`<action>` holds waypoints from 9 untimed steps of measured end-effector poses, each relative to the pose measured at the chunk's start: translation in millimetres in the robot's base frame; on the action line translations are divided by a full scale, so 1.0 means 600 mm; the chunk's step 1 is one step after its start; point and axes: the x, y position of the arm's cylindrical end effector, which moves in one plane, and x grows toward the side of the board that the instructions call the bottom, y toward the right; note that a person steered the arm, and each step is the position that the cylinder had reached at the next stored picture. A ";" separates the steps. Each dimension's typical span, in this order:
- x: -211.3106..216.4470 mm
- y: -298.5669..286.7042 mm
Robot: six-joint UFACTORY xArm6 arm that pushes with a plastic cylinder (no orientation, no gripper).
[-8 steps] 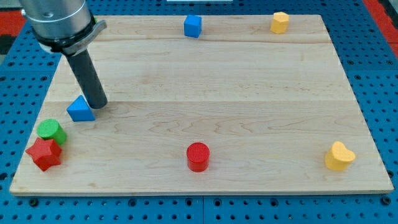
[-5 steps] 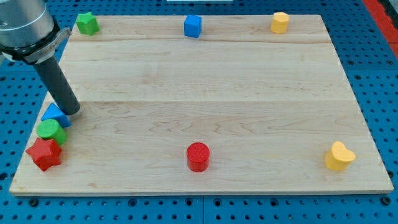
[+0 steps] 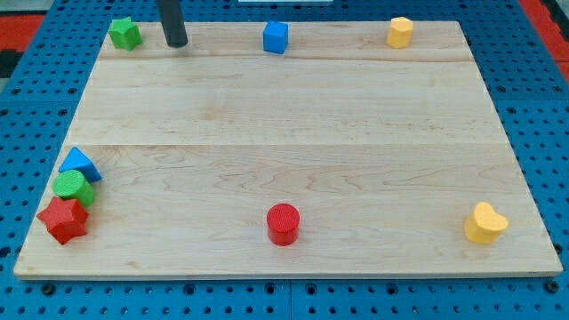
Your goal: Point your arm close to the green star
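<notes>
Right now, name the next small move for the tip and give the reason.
I would probably slide my tip a little further toward the view's left and stop beside the green star. The star sits at the board's top left corner, and my tip stands just to its right with bare board between them, so it is near but not yet close.

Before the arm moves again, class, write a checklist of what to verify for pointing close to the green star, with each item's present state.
1. Green star in view, at the board's top left corner: ok.
2. My tip visible: ok.
3. Tip close to the star, on its right: ok.
4. Tip apart from the star, bare board between: ok.
5. Blue cube apart from the tip, further right: ok.
6. Star fully on the wooden board: ok.
</notes>
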 end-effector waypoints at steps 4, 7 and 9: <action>-0.043 -0.065; -0.043 -0.092; -0.042 -0.224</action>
